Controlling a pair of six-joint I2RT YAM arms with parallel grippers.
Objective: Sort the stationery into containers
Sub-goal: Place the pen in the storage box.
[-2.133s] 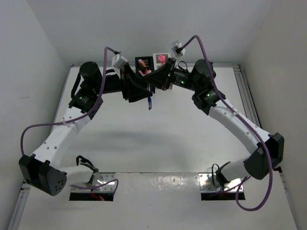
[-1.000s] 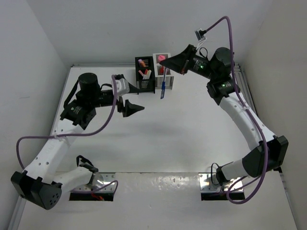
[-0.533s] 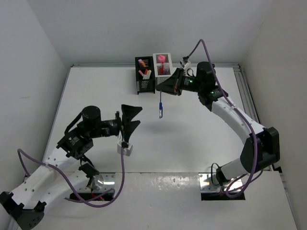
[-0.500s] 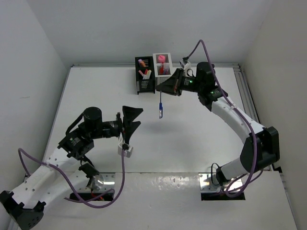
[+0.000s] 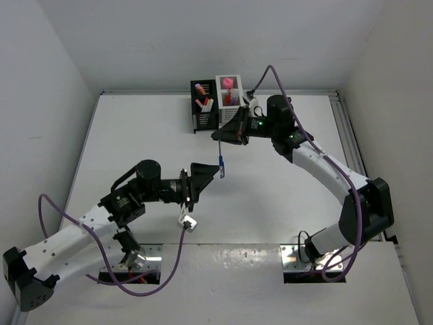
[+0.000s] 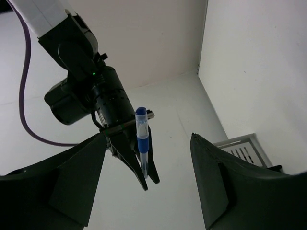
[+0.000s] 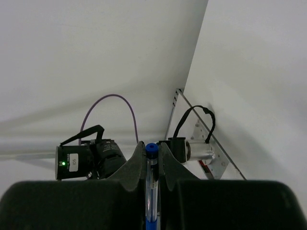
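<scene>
My right gripper (image 5: 218, 135) is shut on a blue pen (image 5: 220, 166) and holds it in the air in front of the containers, the pen sticking out level from its fingers, toward the front. The same pen stands clamped between the fingers in the right wrist view (image 7: 151, 191). My left gripper (image 5: 206, 184) is open and empty, pointing right, its fingers just beside the pen's front end. In the left wrist view the pen (image 6: 141, 139) shows between its spread fingers (image 6: 72, 182). The black holder (image 5: 203, 108) and white holder (image 5: 229, 95) stand joined at the back, each with several pens and a pink piece.
White walls close the table on the left, back and right. Purple cables (image 5: 61, 203) loop off both arms. Metal mounting plates (image 5: 308, 261) sit at the near edge. The white holder's slotted side shows behind the left gripper's right finger.
My left arm pulled back from the holders, then swung its open gripper right, up to the pen. My right gripper carried the blue pen from the holders down and left.
</scene>
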